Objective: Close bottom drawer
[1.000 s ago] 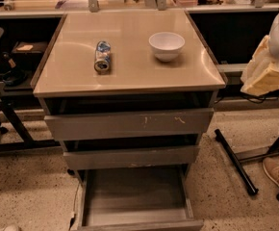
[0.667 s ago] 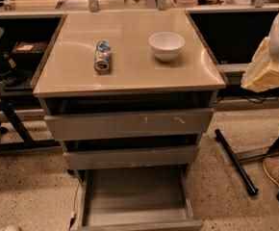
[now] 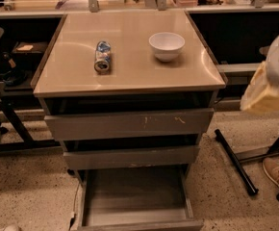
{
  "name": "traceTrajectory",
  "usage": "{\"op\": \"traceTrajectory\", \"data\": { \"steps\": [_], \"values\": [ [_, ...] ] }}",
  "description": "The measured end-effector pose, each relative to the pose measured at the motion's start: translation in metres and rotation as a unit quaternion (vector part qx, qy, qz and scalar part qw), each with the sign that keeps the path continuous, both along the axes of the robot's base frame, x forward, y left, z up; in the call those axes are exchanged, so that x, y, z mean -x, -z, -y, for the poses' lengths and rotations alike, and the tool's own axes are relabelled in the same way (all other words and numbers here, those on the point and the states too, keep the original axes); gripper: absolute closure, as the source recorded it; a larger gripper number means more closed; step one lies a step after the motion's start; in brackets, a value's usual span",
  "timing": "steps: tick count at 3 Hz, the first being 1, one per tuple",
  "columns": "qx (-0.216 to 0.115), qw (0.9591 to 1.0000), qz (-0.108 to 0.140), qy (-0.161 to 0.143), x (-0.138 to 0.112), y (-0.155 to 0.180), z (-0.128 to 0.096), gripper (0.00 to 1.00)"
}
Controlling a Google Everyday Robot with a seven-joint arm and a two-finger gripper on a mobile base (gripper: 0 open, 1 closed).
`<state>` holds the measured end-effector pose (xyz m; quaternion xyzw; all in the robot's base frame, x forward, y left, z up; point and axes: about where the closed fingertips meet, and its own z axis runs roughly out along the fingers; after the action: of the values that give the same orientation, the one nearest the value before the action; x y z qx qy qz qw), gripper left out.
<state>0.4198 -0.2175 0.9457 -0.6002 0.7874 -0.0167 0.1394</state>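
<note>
The bottom drawer [image 3: 135, 200] of the grey cabinet [image 3: 130, 124] is pulled far out toward me. Its shallow grey tray is empty and its front sits at the lower edge of the view. The middle drawer [image 3: 131, 157] and the top drawer with yellowish scratch marks [image 3: 129, 124] each stand slightly out. My gripper [image 3: 263, 94] shows as a white and cream shape at the right edge, level with the top drawer and well to the right of the cabinet, touching nothing.
A can [image 3: 102, 57] lies on its side and a white bowl [image 3: 166, 45] stands on the beige cabinet top [image 3: 130, 73]. A black stand leg [image 3: 235, 161] and a shoe [image 3: 278, 173] are on the floor at right. A chair base [image 3: 0, 124] is at left.
</note>
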Motion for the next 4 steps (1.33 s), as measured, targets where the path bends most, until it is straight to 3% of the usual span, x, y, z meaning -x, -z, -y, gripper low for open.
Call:
{"op": "traceTrajectory", "data": {
  "steps": [1,2,3,4],
  "values": [
    [-0.026,0.9984,-0.049,0.008,0.038,0.064,-0.005,1.00],
    [-0.041,0.9911,-0.126,0.013,0.076,0.147,-0.011,1.00],
    [-0.033,0.9854,-0.166,0.012,0.103,0.177,-0.009,1.00],
    [-0.060,0.9809,-0.185,0.013,0.109,0.196,-0.015,1.00]
  ]
}}
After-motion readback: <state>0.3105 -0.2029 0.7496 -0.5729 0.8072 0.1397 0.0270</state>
